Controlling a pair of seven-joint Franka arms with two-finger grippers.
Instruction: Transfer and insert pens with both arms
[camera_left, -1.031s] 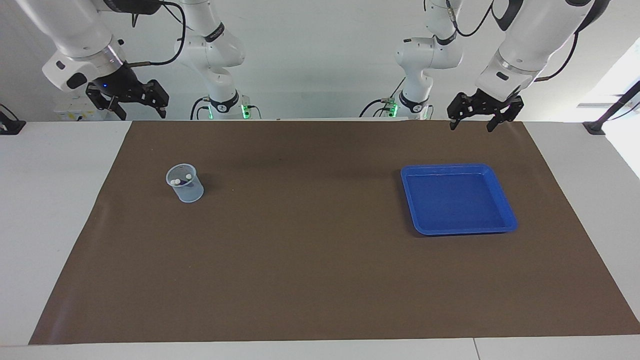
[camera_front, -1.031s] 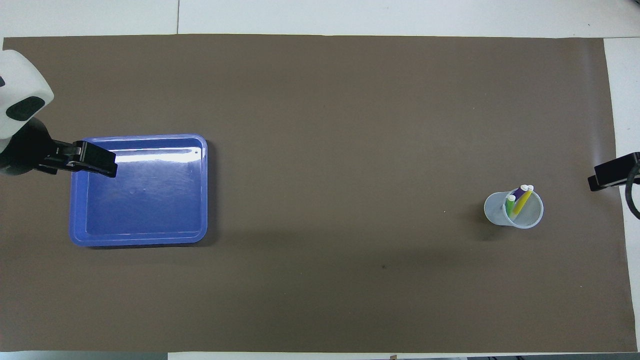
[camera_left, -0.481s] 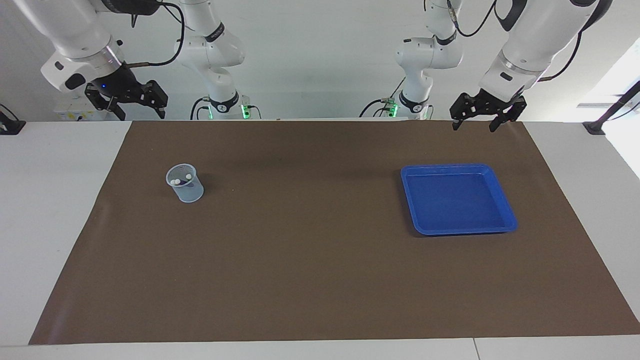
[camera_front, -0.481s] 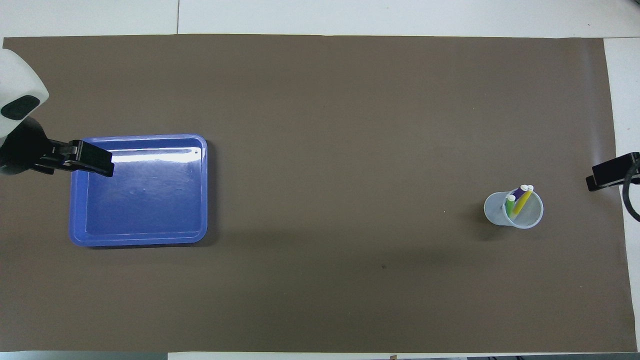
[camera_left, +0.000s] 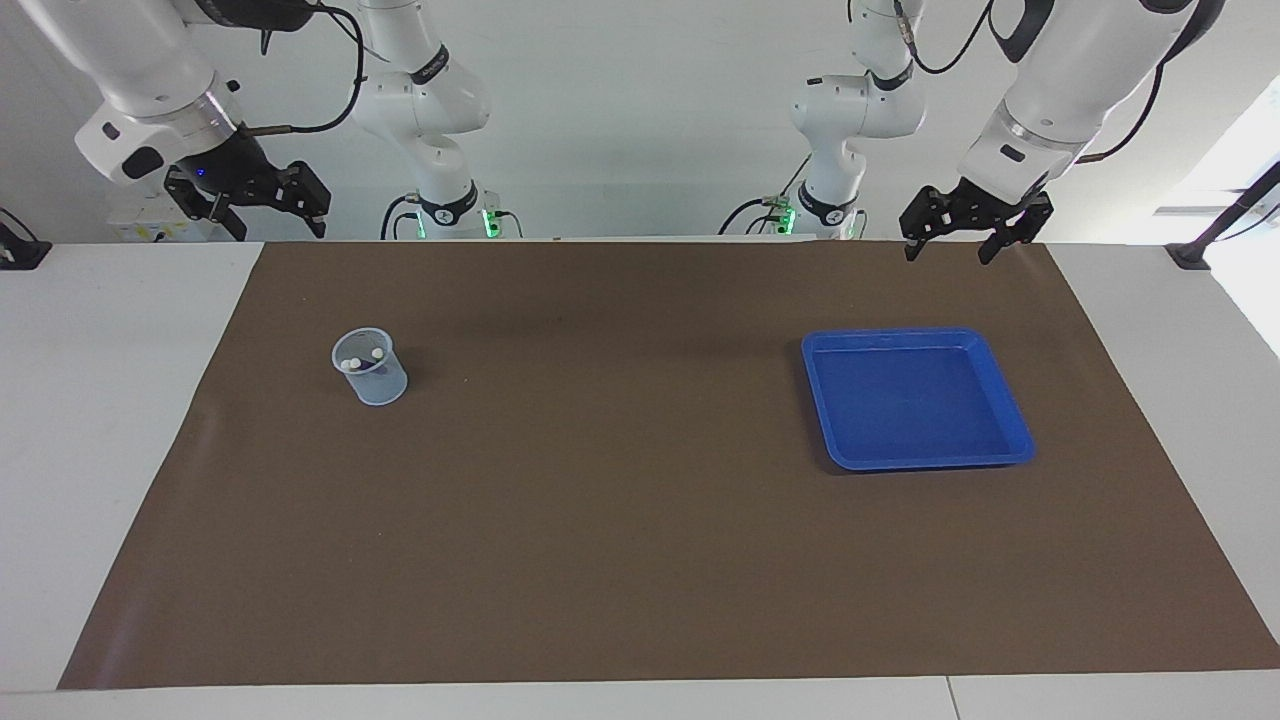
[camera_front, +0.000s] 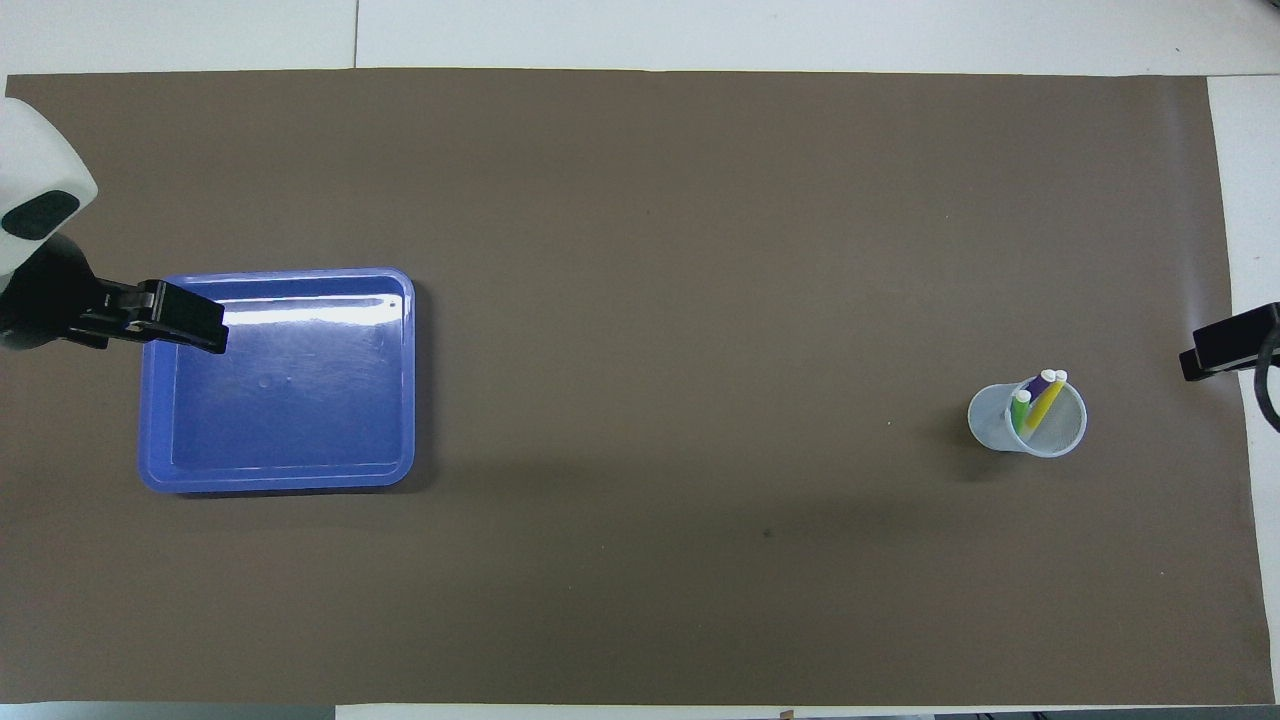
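The green (camera_front: 1019, 410), purple (camera_front: 1040, 384) and yellow (camera_front: 1046, 400) pens stand together in a clear cup (camera_front: 1028, 420), pale ends up. In the facing view the cup (camera_left: 370, 368) shows only their whitish tips. My right gripper (camera_left: 281, 228) is open and empty, raised over the table's edge toward the right arm's end; only its tip shows in the overhead view (camera_front: 1222, 351). My left gripper (camera_left: 946, 255) is open and empty, raised over the mat's edge at the robots' end of the blue tray (camera_left: 905, 335). In the overhead view it (camera_front: 186, 327) overlaps the tray's corner.
The blue tray (camera_front: 285, 274) lies empty on the brown mat (camera_left: 620, 500) toward the left arm's end. Two slimmer white arms with green-lit bases (camera_left: 452, 205) (camera_left: 822, 205) stand at the robots' edge of the table.
Both grippers have stayed practically still over their own ends of the table. The cup, pens and tray have not moved.
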